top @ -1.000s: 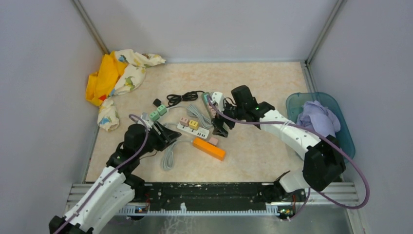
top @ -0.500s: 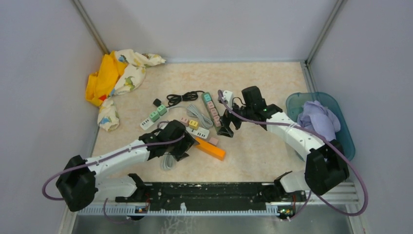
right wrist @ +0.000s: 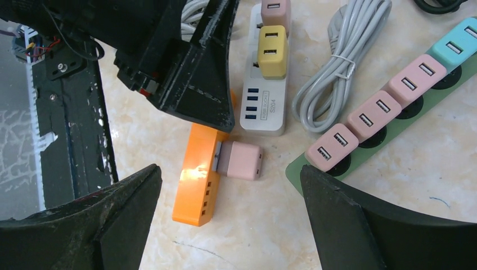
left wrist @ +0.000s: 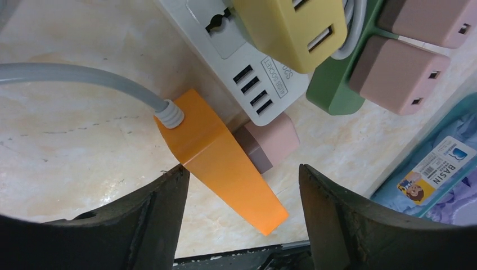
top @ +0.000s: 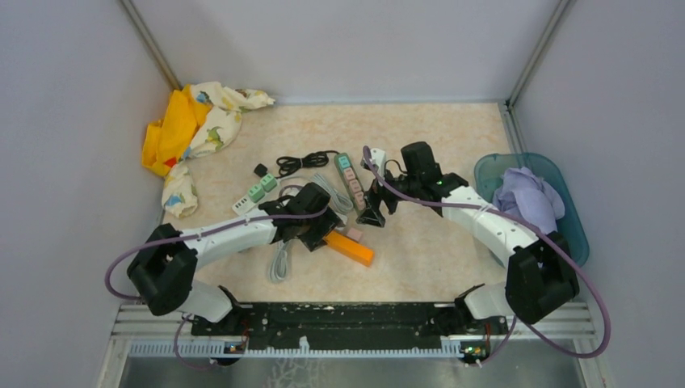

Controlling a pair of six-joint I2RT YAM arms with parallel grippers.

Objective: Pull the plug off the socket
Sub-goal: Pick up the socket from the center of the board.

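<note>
Socket (right wrist: 197, 180): orange strip, long and narrow, lying flat on the table (top: 436, 137). A grey cable enters one end, and a row of small slots runs along one side.

Plug (right wrist: 241, 160): pink rounded block, seated in the socket's side, sticking out sideways, just beside the white strip's (right wrist: 264, 107) end.

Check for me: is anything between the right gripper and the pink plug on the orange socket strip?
Nothing visible covers the pink plug; it lies exposed below the open right gripper. The left gripper hovers over the adjacent end of the orange socket strip, crowding that side.
</note>
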